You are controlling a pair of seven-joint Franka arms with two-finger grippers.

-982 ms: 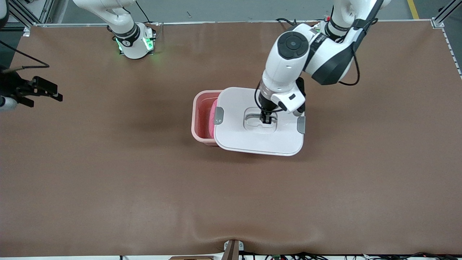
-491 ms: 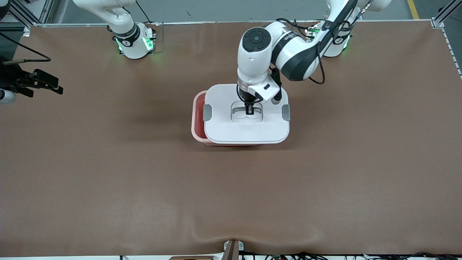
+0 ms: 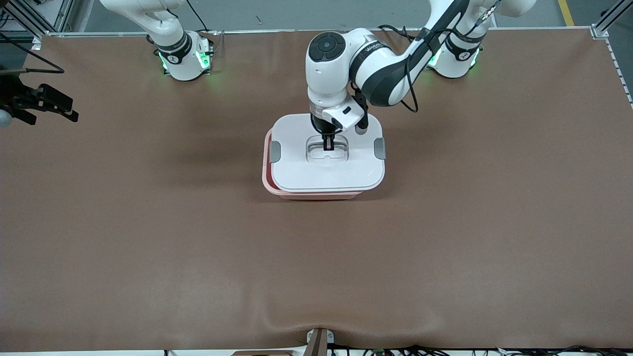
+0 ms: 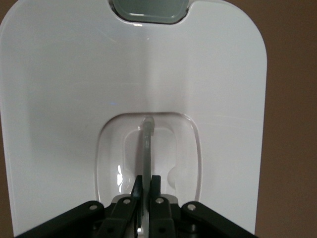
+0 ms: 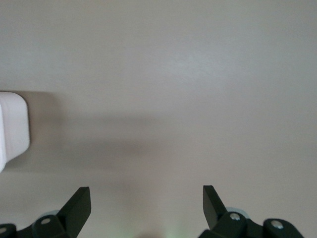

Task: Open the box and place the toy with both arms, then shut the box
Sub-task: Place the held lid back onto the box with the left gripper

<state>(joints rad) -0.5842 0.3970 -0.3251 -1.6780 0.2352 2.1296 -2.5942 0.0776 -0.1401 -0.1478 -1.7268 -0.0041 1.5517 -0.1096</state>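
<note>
The white lid [image 3: 301,168] with two grey side clips [image 3: 275,151] hangs over the pink box [image 3: 267,184] and covers nearly all of it. Only a strip of pink rim shows, along the edge nearer the front camera and at the right arm's end. My left gripper [image 3: 328,144] is shut on the lid's clear handle [image 4: 147,144] in the recess; in the left wrist view the left gripper [image 4: 147,178] pinches that thin bar. The toy is hidden under the lid. My right gripper [image 3: 69,110] waits open at the right arm's end of the table, and nothing shows between the right gripper's [image 5: 147,196] fingers.
Brown mat [image 3: 445,237] covers the table all round the box. Both arm bases [image 3: 185,59] stand along the table's edge farthest from the front camera. The end of the box shows at the edge of the right wrist view.
My left gripper carried the lid toward the right arm's end until it sits over the box. The open part of the box and the pink inside are now covered. The right gripper drifted slightly.
</note>
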